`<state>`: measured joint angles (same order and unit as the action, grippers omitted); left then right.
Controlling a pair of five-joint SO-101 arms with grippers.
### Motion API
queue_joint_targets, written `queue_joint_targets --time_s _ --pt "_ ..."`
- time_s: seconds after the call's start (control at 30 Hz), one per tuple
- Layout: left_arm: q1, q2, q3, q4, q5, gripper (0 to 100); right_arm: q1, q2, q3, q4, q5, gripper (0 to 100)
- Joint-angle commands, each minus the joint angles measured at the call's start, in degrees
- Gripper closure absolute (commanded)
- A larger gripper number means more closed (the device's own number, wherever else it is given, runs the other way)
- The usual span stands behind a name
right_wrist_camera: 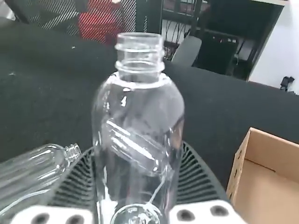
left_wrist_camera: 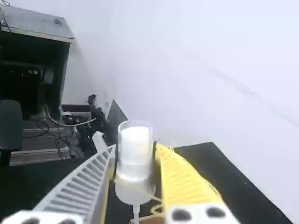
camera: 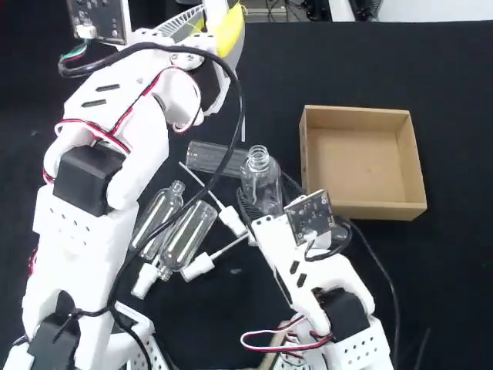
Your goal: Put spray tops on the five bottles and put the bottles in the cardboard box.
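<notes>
From above I count four clear bottles: the upright bottle (camera: 262, 181) held above the black table beside the cardboard box (camera: 360, 206), three bottles lying on the table, and three loose spray tops (camera: 198, 267) among them. At my left wrist, my left fingers (left_wrist_camera: 182, 186) pinch a fourth spray top (left_wrist_camera: 134, 158) in the air. At my right wrist, my right fingers (right_wrist_camera: 196, 179) clamp the upright, uncapped bottle.

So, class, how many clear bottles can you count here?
4: one bottle upright in the right hand, one lying behind it, two lying side by side by the left arm. Another may hide under that arm.
</notes>
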<state>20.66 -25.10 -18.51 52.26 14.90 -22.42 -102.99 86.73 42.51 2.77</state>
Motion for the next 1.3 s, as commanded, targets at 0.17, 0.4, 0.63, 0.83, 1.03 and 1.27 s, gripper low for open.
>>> queue_joint_targets --time_s 0.17,0.4,0.63,0.83,1.03,1.27 --pt "4.53 -1.93 -2.42 -1.14 0.09 97 -0.62 -3.12 -0.75 0.09 -0.18 98.8" --pt "6.90 -1.93 2.07 -1.67 -0.35 97 -0.62 -3.12 -0.84 0.26 -0.18 98.8" --pt "4.79 -2.64 5.23 -1.49 -0.35 97 -0.62 -3.12 -0.84 0.26 -0.18 98.8" --pt "4.62 -2.64 2.95 -2.55 -0.35 97 -0.62 -3.12 -0.84 0.26 -0.18 98.8" --pt "4.44 -2.64 -1.19 -4.57 -0.35 97 -0.62 -3.12 -0.84 0.26 -0.18 98.8" --pt "1.98 -3.69 1.80 -4.31 -0.44 97 -0.62 -3.12 -0.84 0.26 -0.18 98.8"
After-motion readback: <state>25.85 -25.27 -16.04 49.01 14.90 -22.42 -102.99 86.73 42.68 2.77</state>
